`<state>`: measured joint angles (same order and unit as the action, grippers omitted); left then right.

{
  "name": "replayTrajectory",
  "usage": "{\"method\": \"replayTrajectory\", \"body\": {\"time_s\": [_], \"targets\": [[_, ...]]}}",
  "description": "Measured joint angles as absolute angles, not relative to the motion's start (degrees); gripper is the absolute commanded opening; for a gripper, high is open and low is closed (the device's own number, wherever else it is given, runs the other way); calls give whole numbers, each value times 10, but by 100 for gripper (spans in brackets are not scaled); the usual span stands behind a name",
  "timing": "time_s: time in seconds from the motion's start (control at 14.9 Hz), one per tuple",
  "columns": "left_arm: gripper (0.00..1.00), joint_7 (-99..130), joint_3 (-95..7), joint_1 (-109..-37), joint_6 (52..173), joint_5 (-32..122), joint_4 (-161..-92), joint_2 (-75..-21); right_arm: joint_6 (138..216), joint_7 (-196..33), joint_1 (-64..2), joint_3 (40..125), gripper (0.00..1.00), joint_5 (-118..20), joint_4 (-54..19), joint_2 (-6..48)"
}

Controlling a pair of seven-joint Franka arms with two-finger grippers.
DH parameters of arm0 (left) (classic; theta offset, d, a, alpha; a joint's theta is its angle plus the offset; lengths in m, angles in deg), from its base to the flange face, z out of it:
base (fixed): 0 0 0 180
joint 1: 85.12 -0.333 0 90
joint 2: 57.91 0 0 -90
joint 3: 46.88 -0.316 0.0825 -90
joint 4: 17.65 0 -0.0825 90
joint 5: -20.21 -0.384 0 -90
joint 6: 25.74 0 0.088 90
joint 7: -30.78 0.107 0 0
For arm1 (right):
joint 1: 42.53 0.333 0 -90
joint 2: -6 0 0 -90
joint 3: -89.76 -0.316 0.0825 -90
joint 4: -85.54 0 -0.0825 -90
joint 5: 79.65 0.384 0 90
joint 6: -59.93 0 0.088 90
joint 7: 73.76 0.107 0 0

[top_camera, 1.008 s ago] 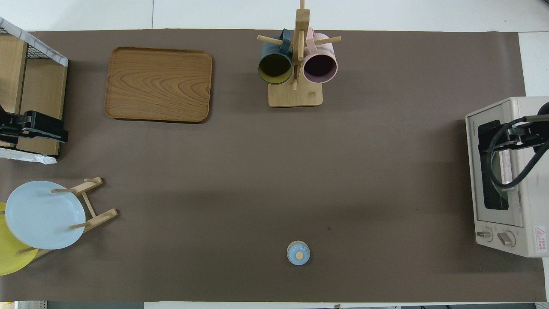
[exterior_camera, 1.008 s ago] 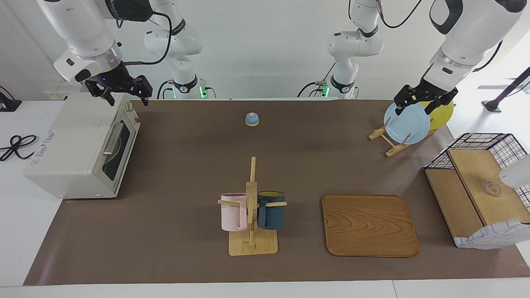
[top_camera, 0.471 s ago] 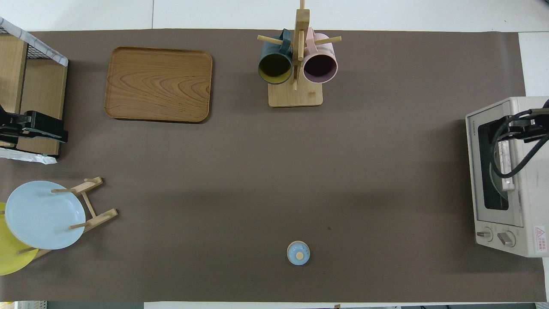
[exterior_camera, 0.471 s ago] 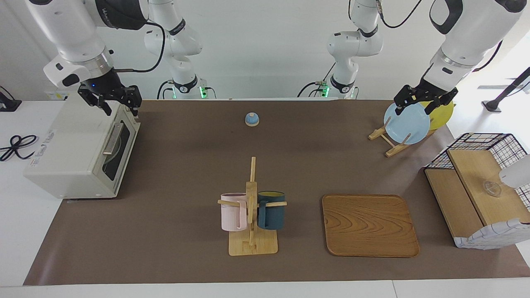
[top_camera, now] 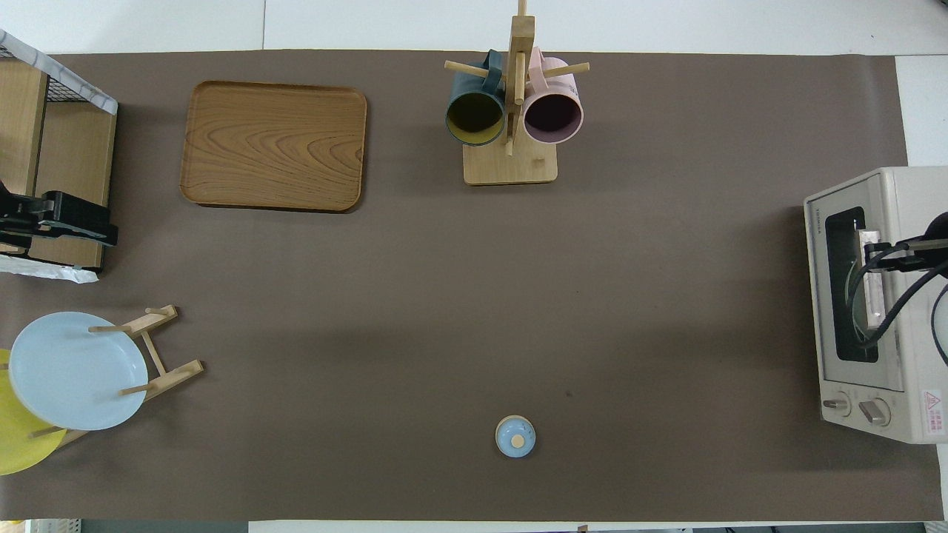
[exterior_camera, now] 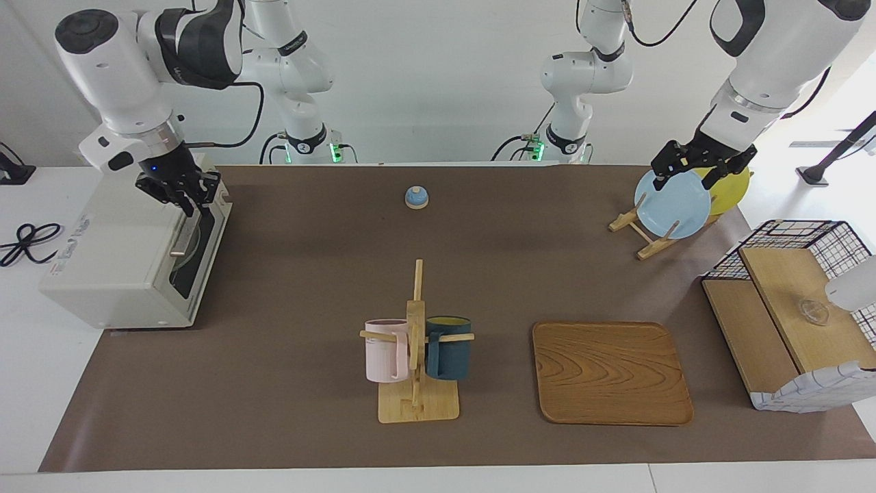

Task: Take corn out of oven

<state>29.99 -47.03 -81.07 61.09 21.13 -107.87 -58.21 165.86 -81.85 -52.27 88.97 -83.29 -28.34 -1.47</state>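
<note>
While the boxy cream-white toaster oven (exterior_camera: 133,250) stayed shut, right gripper (exterior_camera: 186,198) at its top door edge, fingers closed, left gripper (exterior_camera: 694,171) near the oven-distant wire basket, fingers open.

Cream-white oven (exterior_camera: 116,246) with dark glass door; brown table mat (exterior_camera: 328,274); pale blue plate (exterior_camera: 672,204), yellow plate (exterior_camera: 732,185); pink mug (exterior_camera: 385,350), dark teal mug (exterior_camera: 448,348); wood-grain tray (exterior_camera: 611,373); black wire basket (exterior_camera: 846,244).

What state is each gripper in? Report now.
Left gripper: jaws open, empty, near the wire basket.
Right gripper: jaws shut, at the oven handle; grip unclear.
</note>
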Motion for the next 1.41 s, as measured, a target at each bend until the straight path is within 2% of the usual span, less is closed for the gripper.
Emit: {"method": "replayTrajectory", "body": {"time_s": [0.47,1.41], "targets": [[100,300,-470,-811,611,211,-1079,-582,1705,-818,-536,891,0,-858,-322,1],[100,300,-470,-811,611,211,-1079,-582,1716,-756,-516,883,0,-880,-335,12]]}}
